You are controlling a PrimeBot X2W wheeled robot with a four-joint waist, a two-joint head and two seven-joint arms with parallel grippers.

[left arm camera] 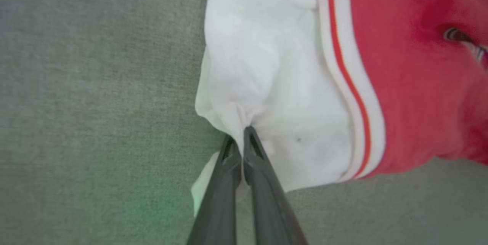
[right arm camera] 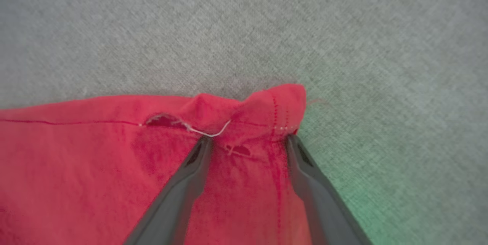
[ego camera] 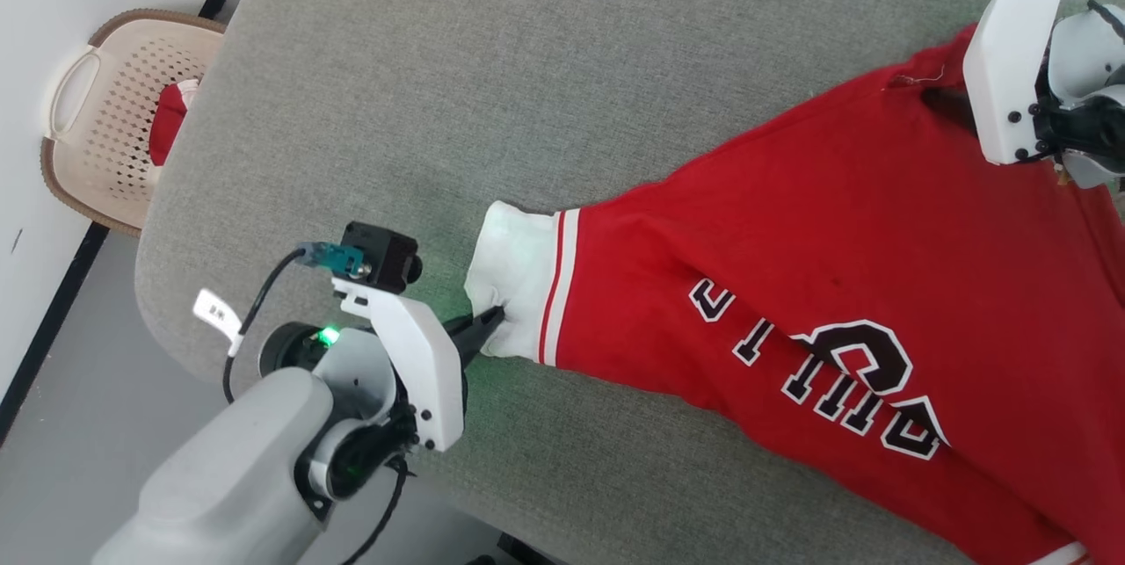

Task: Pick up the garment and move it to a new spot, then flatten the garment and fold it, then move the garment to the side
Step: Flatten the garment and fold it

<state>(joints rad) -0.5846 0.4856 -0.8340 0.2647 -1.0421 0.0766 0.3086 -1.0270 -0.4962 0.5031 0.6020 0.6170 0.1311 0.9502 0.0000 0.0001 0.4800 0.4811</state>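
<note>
The garment [ego camera: 791, 222], a red jersey with black white-outlined lettering, lies stretched across the grey table [ego camera: 439, 64]. Its white sleeve [ego camera: 514, 284] with red-and-white trim points toward the table's left. My left gripper [ego camera: 492, 319] is shut on the sleeve's edge, and the left wrist view shows the white cloth [left arm camera: 267, 66] bunched at the closed tips [left arm camera: 240, 134]. My right gripper [ego camera: 954, 104] is at the far right over the red hem corner [right arm camera: 282, 100]. It stands open [right arm camera: 248, 140], fingers apart on either side of the red cloth, near a loose white thread [right arm camera: 206, 132].
A beige perforated laundry basket [ego camera: 114, 117] stands on the floor beyond the table's left edge, with a red and white item [ego camera: 167, 121] inside. The table's rounded left end lies close to my left arm. Bare grey tabletop stretches above the garment.
</note>
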